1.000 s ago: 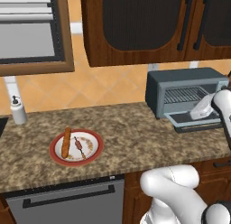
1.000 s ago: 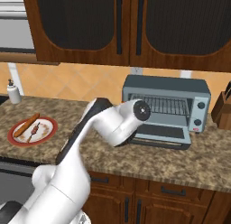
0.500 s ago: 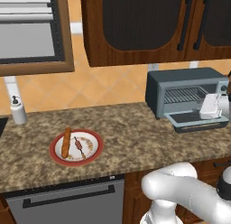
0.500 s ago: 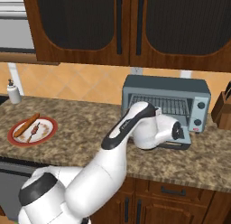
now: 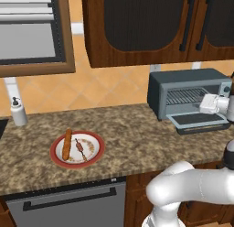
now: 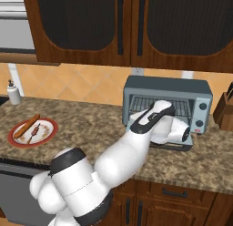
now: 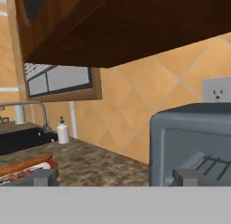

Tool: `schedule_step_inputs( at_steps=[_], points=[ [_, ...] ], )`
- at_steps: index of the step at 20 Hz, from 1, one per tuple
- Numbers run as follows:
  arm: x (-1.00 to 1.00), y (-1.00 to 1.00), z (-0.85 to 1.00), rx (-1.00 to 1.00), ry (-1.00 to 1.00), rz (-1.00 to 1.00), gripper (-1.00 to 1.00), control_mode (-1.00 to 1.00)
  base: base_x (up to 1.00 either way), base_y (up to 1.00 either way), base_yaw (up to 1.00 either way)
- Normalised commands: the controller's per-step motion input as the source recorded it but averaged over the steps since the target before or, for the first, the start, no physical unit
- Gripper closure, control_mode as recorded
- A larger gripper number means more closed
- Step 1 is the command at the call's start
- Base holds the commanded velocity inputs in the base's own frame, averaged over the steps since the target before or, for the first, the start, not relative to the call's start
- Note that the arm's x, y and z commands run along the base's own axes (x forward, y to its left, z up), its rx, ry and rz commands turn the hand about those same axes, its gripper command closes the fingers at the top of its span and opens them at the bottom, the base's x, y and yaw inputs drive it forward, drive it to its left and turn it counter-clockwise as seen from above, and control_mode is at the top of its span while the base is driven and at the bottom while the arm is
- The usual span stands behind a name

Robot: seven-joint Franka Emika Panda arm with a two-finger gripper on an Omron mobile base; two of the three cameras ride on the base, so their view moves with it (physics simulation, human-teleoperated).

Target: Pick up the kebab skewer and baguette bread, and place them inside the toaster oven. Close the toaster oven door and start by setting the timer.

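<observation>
The toaster oven (image 5: 188,91) stands open, its door (image 5: 199,120) folded down flat. Well left of it, a red-rimmed plate (image 5: 58,156) holds the baguette bread (image 5: 67,143) and kebab skewer (image 5: 81,148) (side by side). The gripper (image 7: 115,177), before the oven, gapes wide, holding nothing.

Soap bottle (image 5: 18,111) on granite counter (image 5: 128,139)

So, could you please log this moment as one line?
gripper: open, empty | grey-blue toaster oven: door down | orange-brown baguette bread, dark-chunked kebab skewer: on red-rimmed plate
</observation>
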Motion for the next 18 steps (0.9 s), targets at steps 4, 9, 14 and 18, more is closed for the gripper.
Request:
schedule_step_inputs(
  at_steps=[4,9,14,18],
  points=[
    [0.26,-0.21,-0.17,0.00,0.01,-0.12,-1.00,-1.00,0.00,0.00,0.00],
    [0.34,-0.01,-0.08,-0.10,0.00,-0.15,-1.00,-1.00,0.00,0.00,0.00],
    [0.52,0.00,-0.26,-0.14,0.00,-0.15,-1.00,-1.00,0.00,0.00,0.00],
    [0.48,0.00,-0.30,-0.01,0.00,-0.08,-1.00,-1.00,0.00,0.00,0.00]
  ],
)
